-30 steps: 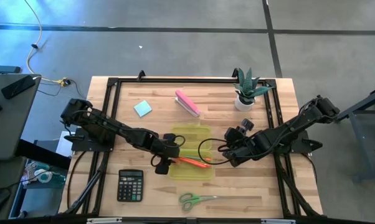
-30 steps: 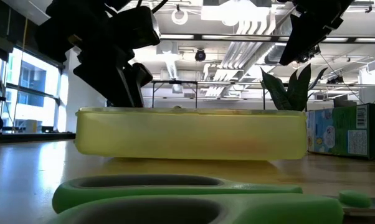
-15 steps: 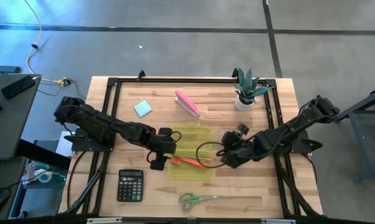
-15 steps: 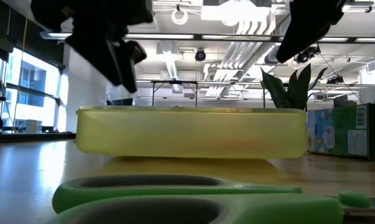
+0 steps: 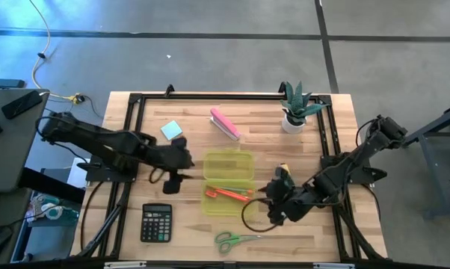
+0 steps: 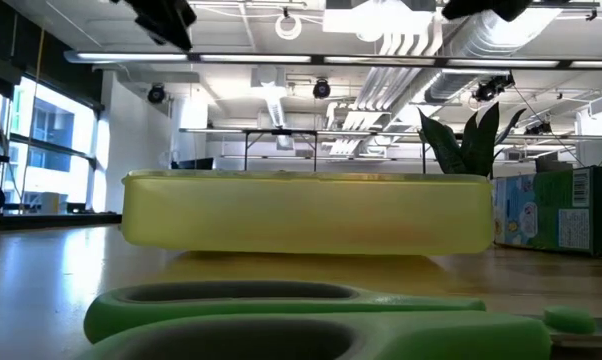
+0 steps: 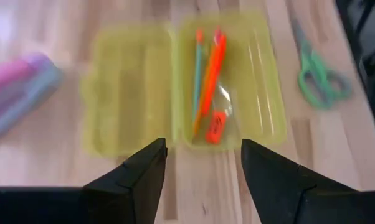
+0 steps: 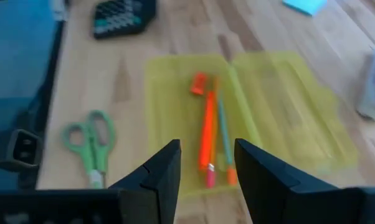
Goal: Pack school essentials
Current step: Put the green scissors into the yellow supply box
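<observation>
An open yellow-green case (image 5: 229, 181) lies flat at the table's middle, both halves up. Orange-red pens (image 5: 230, 193) lie in its near half, also seen in the left wrist view (image 7: 209, 93) and the right wrist view (image 8: 208, 134). Green-handled scissors (image 5: 235, 240) lie near the front edge. A light-blue note pad (image 5: 171, 131) lies at the far left. My left gripper (image 5: 173, 178) hangs open, left of the case and above the table. My right gripper (image 5: 273, 207) hangs open at the case's near right corner. Nothing is between either pair of fingers (image 7: 203, 168) (image 8: 206, 163).
A black calculator (image 5: 156, 223) lies near the front left. A pink oblong block (image 5: 225, 124) lies beyond the case, and a potted plant (image 5: 296, 110) stands at the far right. A black frame (image 5: 135, 101) runs round the table.
My left gripper has risen from the case's near left corner and drawn back toward the table's left edge; the pens stay lying in the case. My right gripper has swung from the case's right side toward the near edge and tipped up.
</observation>
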{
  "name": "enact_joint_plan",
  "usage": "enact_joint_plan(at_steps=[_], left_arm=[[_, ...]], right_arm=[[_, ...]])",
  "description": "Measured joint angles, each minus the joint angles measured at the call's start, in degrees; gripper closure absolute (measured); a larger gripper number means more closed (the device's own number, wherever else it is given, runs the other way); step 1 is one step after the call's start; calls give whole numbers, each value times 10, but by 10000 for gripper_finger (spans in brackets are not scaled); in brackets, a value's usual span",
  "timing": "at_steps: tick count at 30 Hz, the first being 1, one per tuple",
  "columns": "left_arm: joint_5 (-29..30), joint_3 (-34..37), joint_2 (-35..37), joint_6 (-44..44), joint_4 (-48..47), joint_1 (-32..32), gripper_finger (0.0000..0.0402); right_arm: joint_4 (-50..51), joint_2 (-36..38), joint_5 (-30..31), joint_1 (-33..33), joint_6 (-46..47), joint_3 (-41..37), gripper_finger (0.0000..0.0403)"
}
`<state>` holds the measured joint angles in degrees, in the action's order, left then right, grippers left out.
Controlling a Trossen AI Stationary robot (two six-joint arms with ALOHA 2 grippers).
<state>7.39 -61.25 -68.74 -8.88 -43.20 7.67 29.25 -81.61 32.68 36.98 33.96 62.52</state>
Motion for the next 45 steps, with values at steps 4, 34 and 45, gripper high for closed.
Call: enact_joint_plan(at_steps=[4, 34, 45], left_arm=[[32, 7, 54, 0, -2, 7, 206], [67, 305, 178, -99, 247, 42, 207], [67, 305, 178, -126, 213, 42, 207]], right_arm=[[-52, -12, -16, 11, -44, 0, 261], [-220, -163, -209, -44, -191, 70, 261], [-26, -278, -222, -45, -227, 266, 261]])
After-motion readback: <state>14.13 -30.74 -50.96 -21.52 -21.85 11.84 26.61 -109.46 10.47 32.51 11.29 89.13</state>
